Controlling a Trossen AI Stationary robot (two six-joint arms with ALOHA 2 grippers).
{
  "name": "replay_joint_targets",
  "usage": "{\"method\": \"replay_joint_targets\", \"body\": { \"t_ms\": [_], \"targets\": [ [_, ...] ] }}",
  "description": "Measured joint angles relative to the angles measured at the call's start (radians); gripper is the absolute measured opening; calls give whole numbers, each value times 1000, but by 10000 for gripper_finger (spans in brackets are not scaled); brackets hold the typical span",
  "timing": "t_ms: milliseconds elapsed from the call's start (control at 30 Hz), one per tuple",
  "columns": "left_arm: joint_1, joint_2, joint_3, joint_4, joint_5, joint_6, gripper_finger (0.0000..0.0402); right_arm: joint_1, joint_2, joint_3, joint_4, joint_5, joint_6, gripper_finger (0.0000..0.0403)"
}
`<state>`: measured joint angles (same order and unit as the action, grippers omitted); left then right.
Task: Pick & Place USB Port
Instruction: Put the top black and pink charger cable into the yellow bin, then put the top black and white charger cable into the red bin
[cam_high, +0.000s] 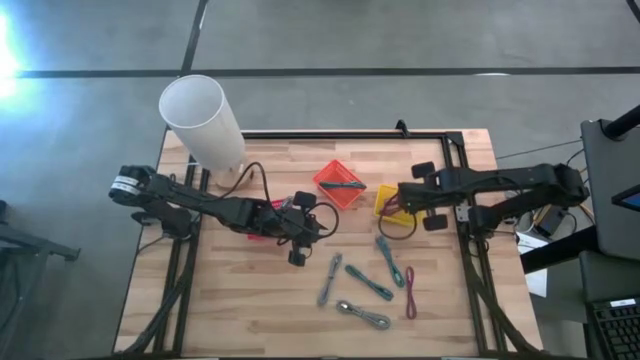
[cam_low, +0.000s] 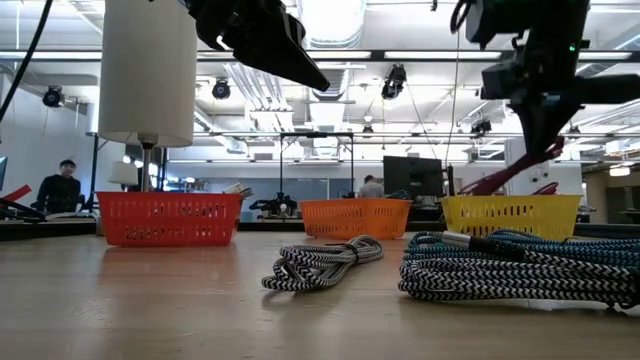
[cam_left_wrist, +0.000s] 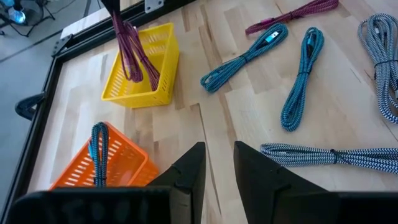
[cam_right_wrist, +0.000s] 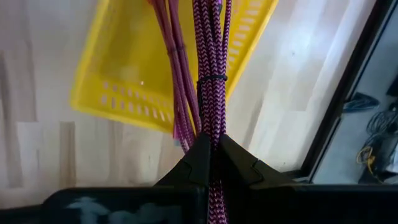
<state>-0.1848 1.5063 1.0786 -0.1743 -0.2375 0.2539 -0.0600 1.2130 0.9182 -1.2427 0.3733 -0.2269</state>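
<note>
Meanwhile, right fingers (cam_right_wrist: 210, 158) clench the magenta cable (cam_right_wrist: 211, 68) over the yellow basket (cam_high: 392, 203).
Left fingers (cam_left_wrist: 219, 171) hang parted, empty, near the orange basket (cam_high: 340, 184); teal cables (cam_high: 388, 258) lie loose on the desk (cam_high: 250, 310).

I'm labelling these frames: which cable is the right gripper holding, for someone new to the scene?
Find the yellow basket near the table's right side. Hanging into it from the shut right gripper is a bundled magenta braided cable. A similar one lies loose on the table; this one alone is held.
</note>
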Motion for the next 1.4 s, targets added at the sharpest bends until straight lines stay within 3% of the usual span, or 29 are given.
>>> {"method": "replay_joint_targets", "body": {
  "t_ms": [533, 933, 1133, 1400],
  "targets": [
    [0, 0, 0, 2, 0, 5, 90, -23, 21, -103, 238, -3, -190, 15],
    [0, 0, 0, 2, 0, 5, 90, -24, 21, -103, 238, -4, -91, 90],
    [0, 0, 0, 2, 0, 4, 90, -10, 21, -76, 240, -8, 23, 108],
    [0, 0, 0, 2, 0, 0, 90, 64, 21, 18, 264, -203, 236, 101]
  ]
}}
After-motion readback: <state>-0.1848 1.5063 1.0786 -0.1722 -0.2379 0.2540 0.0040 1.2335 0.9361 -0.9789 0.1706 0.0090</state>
